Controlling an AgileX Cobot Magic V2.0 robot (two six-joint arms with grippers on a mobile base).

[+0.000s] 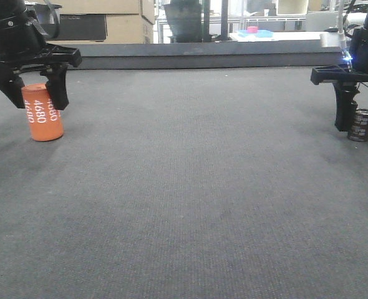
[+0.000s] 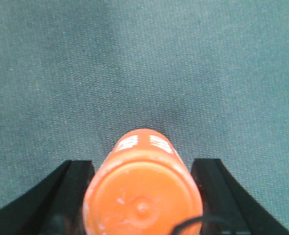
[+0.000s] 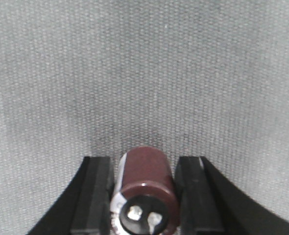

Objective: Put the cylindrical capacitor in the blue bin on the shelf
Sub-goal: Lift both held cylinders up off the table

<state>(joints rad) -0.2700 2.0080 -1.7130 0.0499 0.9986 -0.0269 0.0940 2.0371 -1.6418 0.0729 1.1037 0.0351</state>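
The cylindrical capacitor [image 1: 359,126], small and dark with pale print, stands on the grey mat at the far right. My right gripper [image 1: 360,119] straddles it, and in the right wrist view [image 3: 144,198] both fingers press against the sides of the capacitor [image 3: 145,178], whose end shows two metal terminals. My left gripper [image 1: 37,99] at the far left is closed round the larger orange cylinder marked "4680" [image 1: 43,118], which leans slightly. In the left wrist view that cylinder [image 2: 143,196] fills the gap between the fingers [image 2: 71,196]. The shelf and the blue bin are out of view.
The grey mat [image 1: 190,187] stretches between the two arms. A low dark ledge [image 1: 203,56] runs along its far edge. Behind it are cardboard boxes [image 1: 121,22] and a distant table with a pale blue tray [image 1: 256,32].
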